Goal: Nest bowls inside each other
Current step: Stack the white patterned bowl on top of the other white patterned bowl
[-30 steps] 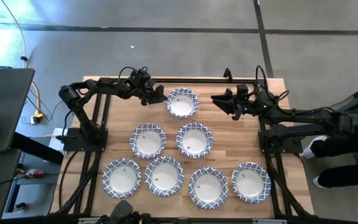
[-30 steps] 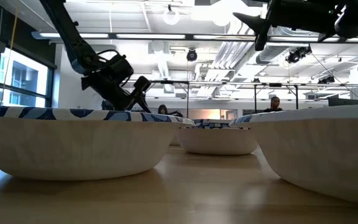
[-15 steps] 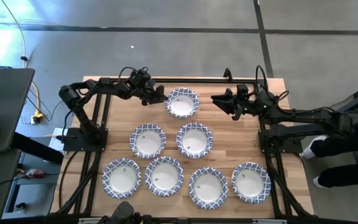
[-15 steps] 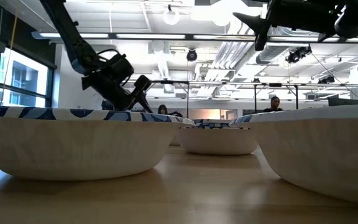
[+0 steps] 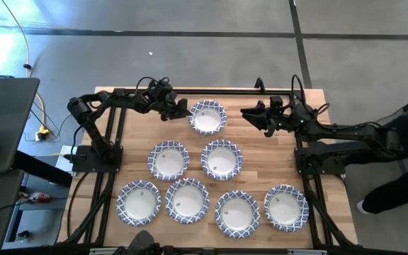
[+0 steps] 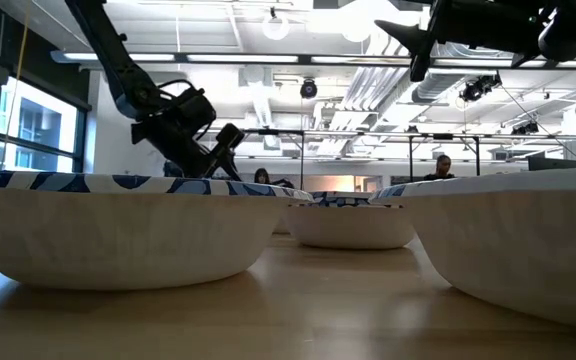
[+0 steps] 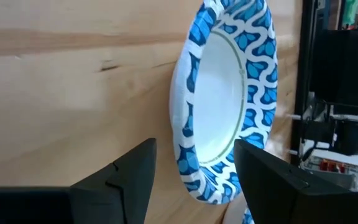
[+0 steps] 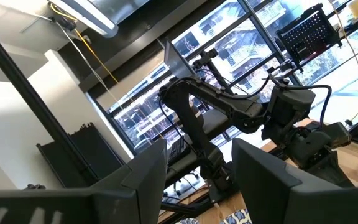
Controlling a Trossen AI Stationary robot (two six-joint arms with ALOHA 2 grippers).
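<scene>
Several blue-and-white rimmed bowls sit upright on their bases on the wooden table (image 5: pixel 275 163). One is at the far middle (image 5: pixel 207 117), two are in the middle row (image 5: pixel 168 160) (image 5: pixel 222 159), and the rest are along the near edge. My left gripper (image 5: pixel 185 111) is open and slants down at the far bowl's left rim (image 7: pixel 194 168). Its fingers stand on either side of the rim, and I see no touch. My right gripper (image 5: pixel 246 112) is open, raised right of that bowl, with nothing between its fingers (image 8: pixel 199 149).
The black arm frames (image 5: pixel 108 142) (image 5: pixel 317 159) flank the table on both sides. A person (image 5: pixel 402 163) stands just beyond the right edge. In the low view, the near bowls (image 6: pixel 118 225) (image 6: pixel 528 240) fill the foreground. Bare wood lies between the bowl rows.
Both arms and all the bowls have kept still. The person beside the table's right edge has shifted a foot.
</scene>
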